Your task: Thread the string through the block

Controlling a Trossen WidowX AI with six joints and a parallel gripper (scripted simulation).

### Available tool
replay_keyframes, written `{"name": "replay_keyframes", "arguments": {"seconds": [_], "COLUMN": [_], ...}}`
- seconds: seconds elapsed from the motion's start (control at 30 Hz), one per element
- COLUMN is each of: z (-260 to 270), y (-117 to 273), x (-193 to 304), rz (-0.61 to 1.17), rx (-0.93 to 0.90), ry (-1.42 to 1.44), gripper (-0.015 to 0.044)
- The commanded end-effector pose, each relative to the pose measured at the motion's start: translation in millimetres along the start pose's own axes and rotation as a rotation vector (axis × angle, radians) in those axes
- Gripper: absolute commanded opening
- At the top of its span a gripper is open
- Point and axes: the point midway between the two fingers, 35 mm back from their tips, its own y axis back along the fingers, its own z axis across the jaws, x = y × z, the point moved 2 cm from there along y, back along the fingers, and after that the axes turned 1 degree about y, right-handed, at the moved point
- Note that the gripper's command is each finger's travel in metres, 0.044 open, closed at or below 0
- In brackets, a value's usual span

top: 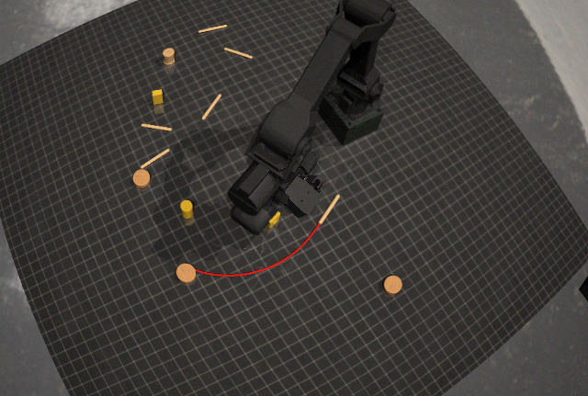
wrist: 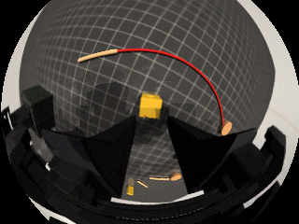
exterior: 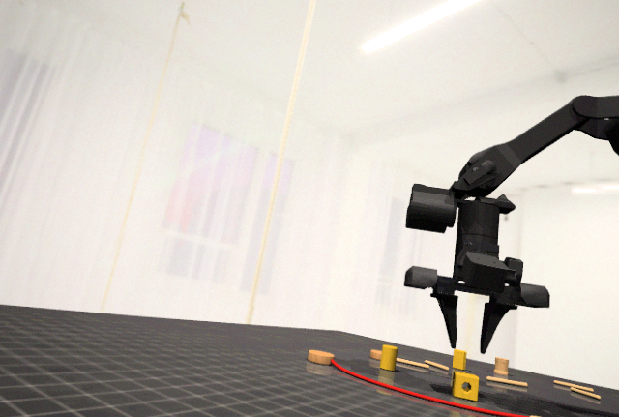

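Pretty much square one: the claw hangs with its fingers apart, holding nothing. Stick and string lie beside the holed block, unthreaded (grab, thread, pull and put-down all left).

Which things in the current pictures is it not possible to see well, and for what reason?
- Stick on the red string, exterior view: nearly all cut off by the bottom edge.
- Arm's base, exterior view: outside the right edge.
- Block with the hole, top view: partly hidden under the arm.
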Motion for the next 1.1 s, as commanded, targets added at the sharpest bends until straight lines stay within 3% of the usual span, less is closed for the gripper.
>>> {"name": "replay_keyframes", "arguments": {"seconds": [0.0,0.13,0.6,0.7,1.07], "z": [0.0,0.0,0.0,5.5,57.6], "y": [0.0,0.0,0.0,0.5,1.2], "x": [0.0,0.0,0.0,-11.9,-84.3], "rz": [0.0,0.0,0.0,-0.002,-0.011], "rx": [0.0,0.0,0.0,0.0,0.008], "ry": [0.0,0.0,0.0,0.187,1.547], "gripper": [0.0104,0.0,0.0,0.0079,0.0367]}}
